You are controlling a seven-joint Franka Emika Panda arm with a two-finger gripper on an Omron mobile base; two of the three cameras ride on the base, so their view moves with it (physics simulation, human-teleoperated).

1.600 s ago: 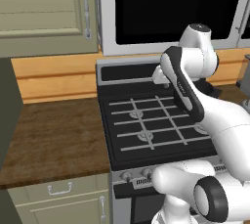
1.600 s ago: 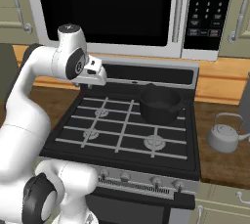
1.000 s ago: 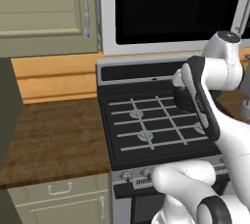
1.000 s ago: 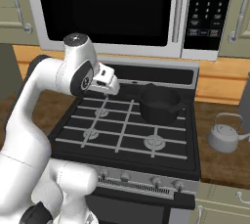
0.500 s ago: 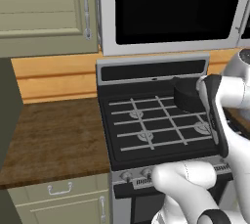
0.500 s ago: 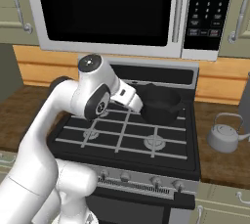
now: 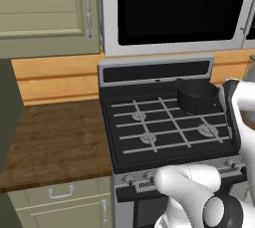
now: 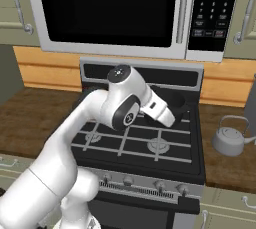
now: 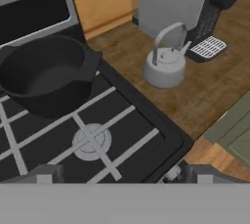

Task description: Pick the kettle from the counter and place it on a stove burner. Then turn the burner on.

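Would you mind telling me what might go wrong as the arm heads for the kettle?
The kettle stands on the counter close beside a dark coffee machine, so the open gripper might bump that machine. The black pot already covers a rear burner, leaving the free stove burner right beside it; setting down there may clip the pot.

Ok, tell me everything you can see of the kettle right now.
The kettle is small, squat and round, in shiny grey metal, with a lid, a short spout and a thin arched handle standing up over it. It sits upright on the brown wooden counter, just off the stove's right edge and apart from it. A dark coffee machine stands close behind it. Nothing grips it; the right base view shows it alone on the wood.
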